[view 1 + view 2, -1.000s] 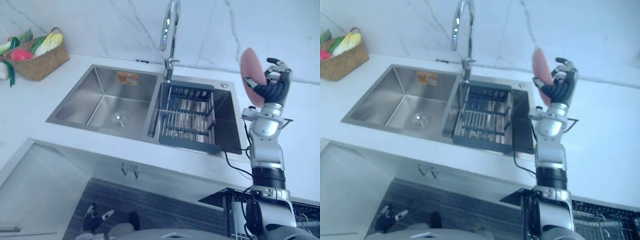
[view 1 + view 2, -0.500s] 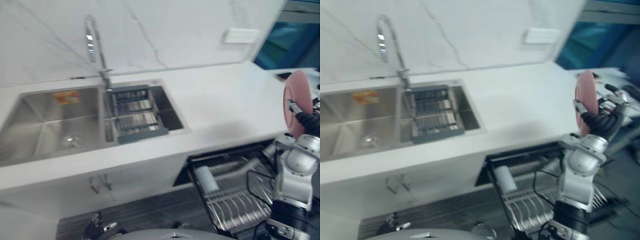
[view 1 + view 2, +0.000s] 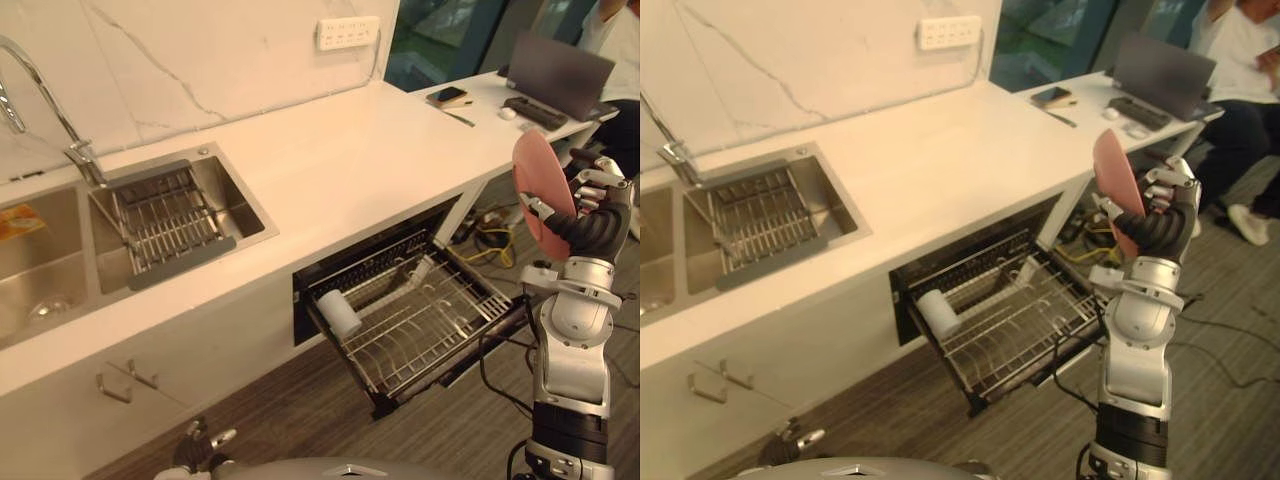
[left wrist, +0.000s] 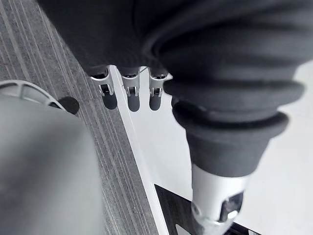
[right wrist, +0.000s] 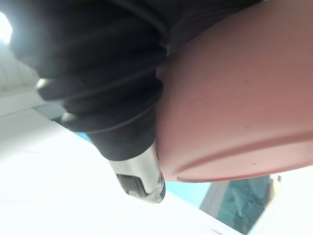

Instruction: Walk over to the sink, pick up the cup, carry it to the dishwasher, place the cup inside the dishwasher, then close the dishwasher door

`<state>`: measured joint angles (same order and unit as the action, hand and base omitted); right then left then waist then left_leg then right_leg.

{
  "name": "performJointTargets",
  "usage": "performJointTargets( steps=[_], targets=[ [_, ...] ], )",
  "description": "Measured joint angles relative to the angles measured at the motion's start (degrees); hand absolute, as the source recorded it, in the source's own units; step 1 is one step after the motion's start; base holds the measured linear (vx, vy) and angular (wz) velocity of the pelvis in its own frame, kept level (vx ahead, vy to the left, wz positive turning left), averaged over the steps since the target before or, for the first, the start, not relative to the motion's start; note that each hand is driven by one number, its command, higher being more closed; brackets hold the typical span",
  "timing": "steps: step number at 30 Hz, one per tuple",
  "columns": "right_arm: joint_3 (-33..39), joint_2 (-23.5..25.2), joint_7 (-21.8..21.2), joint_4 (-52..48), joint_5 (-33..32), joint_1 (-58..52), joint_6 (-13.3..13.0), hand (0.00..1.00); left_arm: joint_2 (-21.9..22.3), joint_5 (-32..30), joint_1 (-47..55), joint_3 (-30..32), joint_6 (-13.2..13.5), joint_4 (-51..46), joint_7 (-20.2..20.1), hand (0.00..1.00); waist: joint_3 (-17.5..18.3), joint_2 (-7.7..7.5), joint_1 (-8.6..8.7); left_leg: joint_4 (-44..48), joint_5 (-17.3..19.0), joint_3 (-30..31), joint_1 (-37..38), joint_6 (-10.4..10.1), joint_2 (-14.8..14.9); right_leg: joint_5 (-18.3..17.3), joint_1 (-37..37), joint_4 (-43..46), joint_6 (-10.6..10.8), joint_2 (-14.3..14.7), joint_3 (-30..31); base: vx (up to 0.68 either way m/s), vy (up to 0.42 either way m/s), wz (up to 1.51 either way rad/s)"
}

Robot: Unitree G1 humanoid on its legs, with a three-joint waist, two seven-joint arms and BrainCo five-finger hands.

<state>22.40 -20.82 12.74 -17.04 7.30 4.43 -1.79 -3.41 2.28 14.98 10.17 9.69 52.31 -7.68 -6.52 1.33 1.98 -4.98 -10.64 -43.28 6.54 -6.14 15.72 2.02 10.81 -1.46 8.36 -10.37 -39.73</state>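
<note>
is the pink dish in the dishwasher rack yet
No, the right hand holds the pink dish up in the air, clear of the pulled-out rack.

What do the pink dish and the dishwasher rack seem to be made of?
The pink dish looks like plastic or ceramic: smooth, evenly coloured, low sheen; which one cannot be told. The dishwasher rack looks like metal wire: shiny silver, thin bright rods in a grid.

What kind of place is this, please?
Most likely a kitchen, perhaps inside an office: a steel sink set in a long counter, an open dishwasher under it, and a desk with a laptop beyond.
</note>
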Motion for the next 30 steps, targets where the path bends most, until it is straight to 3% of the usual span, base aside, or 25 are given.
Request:
performJointTargets(
  steps=[5, 10, 16, 23, 30],
  targets=[
    [-2.04, 2.41, -4.04, 0.26, 3.67, -2.0, 0.94, 1.0, -1.31, -0.25, 0.43, -0.03, 1.4, 0.0, 0.59, 0.0, -0.53, -1.35, 0.52, 0.32, -0.28, 2.71, -2.48, 1.09, -1.6, 1.78, -1.46, -0.77, 0.05, -0.66, -0.15, 0.01, 0.049, 0.07],
    [-4.33, 2.47, -4.0, 7.08, 6.67, -0.91, 1.12, 1.0, -2.33, -0.14, -0.78, -1.85, 1.89, 0.02, 1.1, 0.0, -2.44, -1.73, 0.24, 0.33, 0.13, 5.17, -5.1, 2.05, -3.33, 2.3, -4.54, 0.57, 0.11, -2.63, 0.31, 0.03, 0.076, 0.01],
    [-4.88, 2.5, -0.5, 14.21, 10.69, 4.03, 3.64, 1.0, -2.46, 0.08, -3.62, -4.13, 1.92, -0.1, 1.16, 0.0, -7.11, 0.87, -0.5, 0.3, 0.04, 8.08, -8.85, 2.64, -4.62, 2.35, -9.72, 3.56, -0.02, -4.58, 1.64, -0.02, 0.059, -0.04],
    [-6.49, 2.6, 3.14, 19.88, 11.69, 9.46, 5.55, 1.0, -3.59, 3.43, -5.97, -6.72, 1.95, -2.02, 1.2, 0.0, -12.25, 1.9, -0.58, 0.02, -0.3, 9.23, -12.21, 3.08, -4.89, 2.26, -15.05, 5.99, -0.72, -5.37, 3.53, -0.05, 0.014, -0.09],
    [-8.68, 1.04, 5.0, 29.03, 15.58, 17.56, 7.22, 1.0, -3.79, 5.25, -9.05, -10.5, 1.99, -5.23, 0.99, 0.0, -16.48, 4.13, -1.31, 0.32, -0.75, 10.49, -15.22, 3.66, -6.19, 2.27, -19.17, 8.36, -0.78, -7.16, 4.69, 0.0, 0.006, 0.01]
  ],
)
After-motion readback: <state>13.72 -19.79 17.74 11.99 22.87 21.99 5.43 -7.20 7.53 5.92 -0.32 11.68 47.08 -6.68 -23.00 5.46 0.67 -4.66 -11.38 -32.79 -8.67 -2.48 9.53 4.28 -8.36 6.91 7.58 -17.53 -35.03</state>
